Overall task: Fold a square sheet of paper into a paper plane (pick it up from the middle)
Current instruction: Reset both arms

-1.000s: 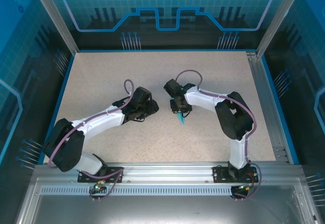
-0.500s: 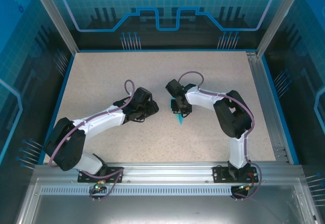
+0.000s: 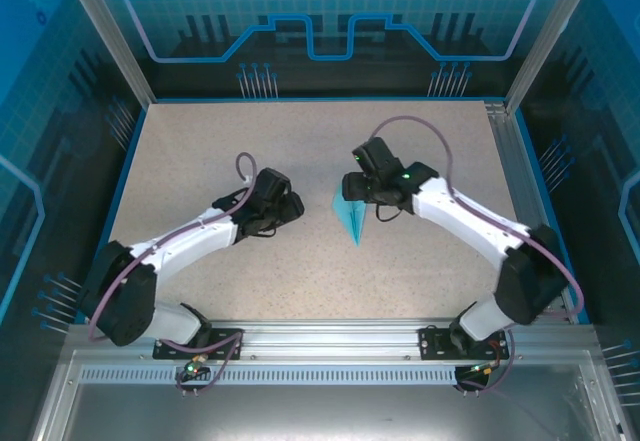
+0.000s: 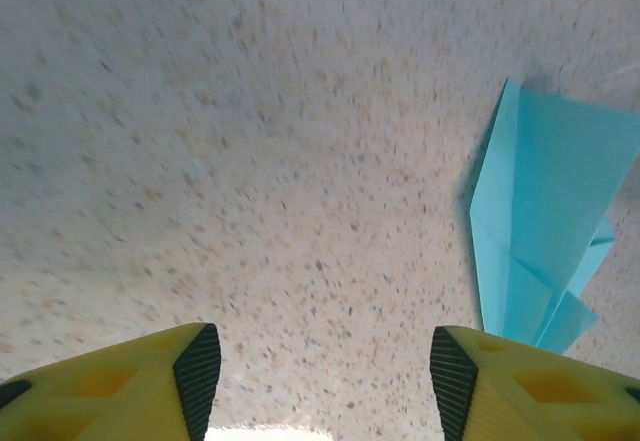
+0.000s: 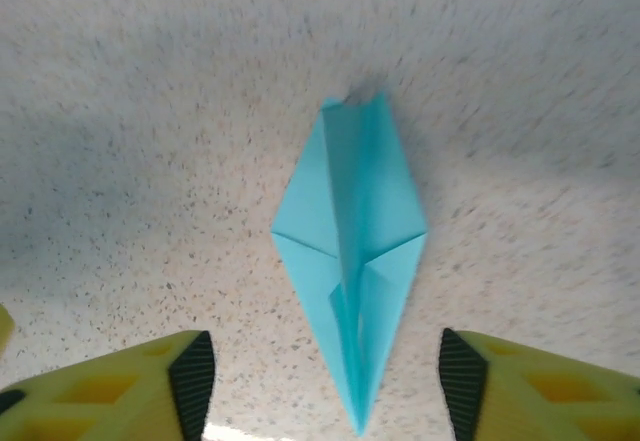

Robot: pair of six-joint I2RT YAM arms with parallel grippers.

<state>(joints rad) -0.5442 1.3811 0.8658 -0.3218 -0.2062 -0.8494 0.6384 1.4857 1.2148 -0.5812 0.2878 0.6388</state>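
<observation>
Speckled beige desk (image 3: 200, 151) inside a blue-walled cell: paper plane (image 3: 352, 219) lies at centre, both claws unloaded.
On your left, the left claw (image 4: 325, 376) hangs over bare desk with its fingers apart and nothing between them; the plane sits off to its right, untouched. The plane itself lies flat, sharp point toward the arm bases, with its centre crease showing as a slightly lifted ridge in the right wrist view. Treat it as very light, thin and easily crushed, likely to slide on the desk if nudged. The layered spine looks stiffest, so take hold there at mid-length, not at the point or the wing edges. On your right, the right claw (image 5: 325, 381) hovers above the plane, fingers spread wide, not in contact.
</observation>
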